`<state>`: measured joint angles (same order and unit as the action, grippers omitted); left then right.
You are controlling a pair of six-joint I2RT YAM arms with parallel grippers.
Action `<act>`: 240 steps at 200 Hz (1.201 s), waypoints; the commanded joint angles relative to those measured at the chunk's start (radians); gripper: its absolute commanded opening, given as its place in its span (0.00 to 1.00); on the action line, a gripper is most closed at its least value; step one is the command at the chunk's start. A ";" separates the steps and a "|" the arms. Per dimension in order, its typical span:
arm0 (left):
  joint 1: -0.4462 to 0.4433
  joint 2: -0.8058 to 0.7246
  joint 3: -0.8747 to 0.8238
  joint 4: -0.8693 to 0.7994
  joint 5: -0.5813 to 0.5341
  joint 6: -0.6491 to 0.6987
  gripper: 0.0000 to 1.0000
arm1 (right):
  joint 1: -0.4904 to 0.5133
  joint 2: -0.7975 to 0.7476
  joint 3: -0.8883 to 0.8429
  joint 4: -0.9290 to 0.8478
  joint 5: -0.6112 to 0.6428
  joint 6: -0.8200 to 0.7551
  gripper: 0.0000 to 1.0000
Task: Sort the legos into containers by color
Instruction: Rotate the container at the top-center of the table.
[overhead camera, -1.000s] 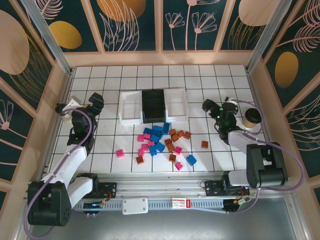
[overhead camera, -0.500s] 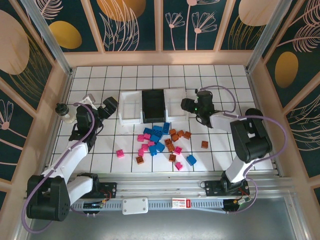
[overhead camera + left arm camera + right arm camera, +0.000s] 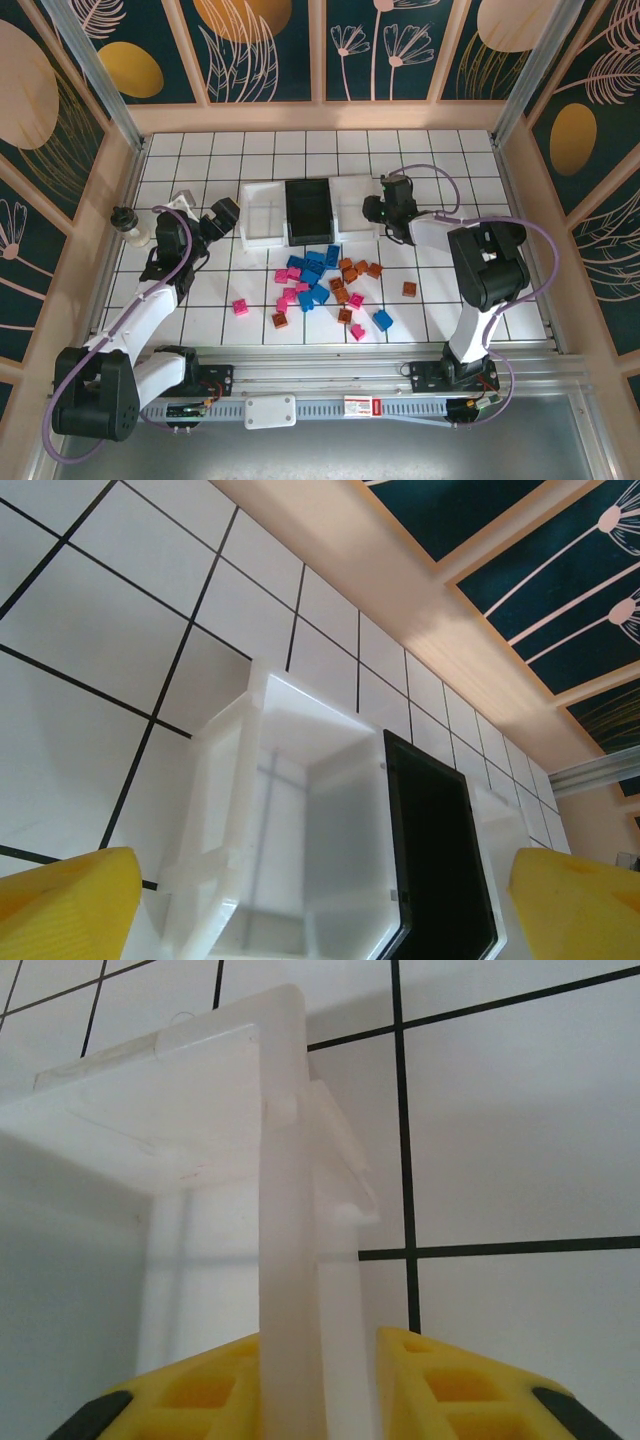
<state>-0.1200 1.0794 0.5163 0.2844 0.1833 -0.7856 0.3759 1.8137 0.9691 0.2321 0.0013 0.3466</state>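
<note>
Both arms have swung inward since half a second ago, the left only slightly and the right further, up against the row of trays. I am looking down on a white tiled table (image 3: 450,160) inside a walled booth.

Three shallow trays sit side by side at the middle back, touching: the left white tray (image 3: 262,215), the black tray (image 3: 307,210) and the right white tray (image 3: 352,205). All three look empty.

The left gripper (image 3: 224,214) hovers just beside the left white tray's outer wall. Its yellow fingers (image 3: 65,905) are spread wide with nothing between them.

The right gripper (image 3: 378,208) is at the right white tray's outer edge. In its wrist view the tray's thin wall stands between the two fingers, which seem pressed against both faces, so it appears to be holding that wall.

The legos (image 3: 318,278) lie unsorted in a loose heap just in front of the trays, pink, blue and orange-brown mixed. A pink brick (image 3: 240,307) lies apart to the left, an orange-brown brick (image 3: 409,289) apart to the right, and a blue brick (image 3: 383,320) at the near edge.

My reading is that sorting has not begun and the arms are arranging the trays first. Next, the right arm would need to slide its tray level, without tipping it. The left would need to straddle a wall and close.
</note>
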 commanded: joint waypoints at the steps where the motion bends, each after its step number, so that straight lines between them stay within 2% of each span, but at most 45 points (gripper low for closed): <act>1: -0.007 0.005 0.006 -0.007 0.022 0.023 0.95 | -0.006 0.020 0.033 -0.045 0.064 -0.022 0.26; 60: -0.010 0.010 0.010 -0.009 0.031 0.018 0.95 | -0.014 0.025 0.053 -0.060 0.090 0.003 0.24; 66: -0.012 0.010 0.009 -0.011 0.032 0.018 0.95 | -0.013 0.028 0.056 -0.060 0.090 0.002 0.28; 80: -0.015 0.009 0.013 -0.018 0.034 0.021 0.95 | -0.012 0.017 0.055 -0.060 0.095 0.003 0.50; 89: -0.018 0.006 0.016 -0.022 0.034 0.022 0.96 | -0.013 -0.003 0.046 -0.057 0.098 0.005 0.60; 116: -0.047 -0.002 0.014 -0.032 0.030 0.023 0.96 | -0.003 -0.118 -0.006 -0.080 0.121 0.016 0.72; 193: -0.066 -0.067 -0.033 -0.052 0.003 -0.004 0.97 | 0.044 -0.558 -0.341 -0.455 0.212 0.234 0.72; 220: -0.067 -0.064 -0.046 -0.025 0.015 -0.008 0.97 | 0.043 -0.691 -0.411 -0.588 0.198 0.293 0.72; 240: -0.067 -0.046 -0.051 -0.013 0.029 -0.014 0.97 | 0.044 -0.734 -0.427 -0.673 0.189 0.323 0.71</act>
<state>-0.1825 1.0248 0.4839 0.2501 0.1986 -0.7803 0.4152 1.1366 0.5606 -0.2729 0.1715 0.5884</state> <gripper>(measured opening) 0.969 0.718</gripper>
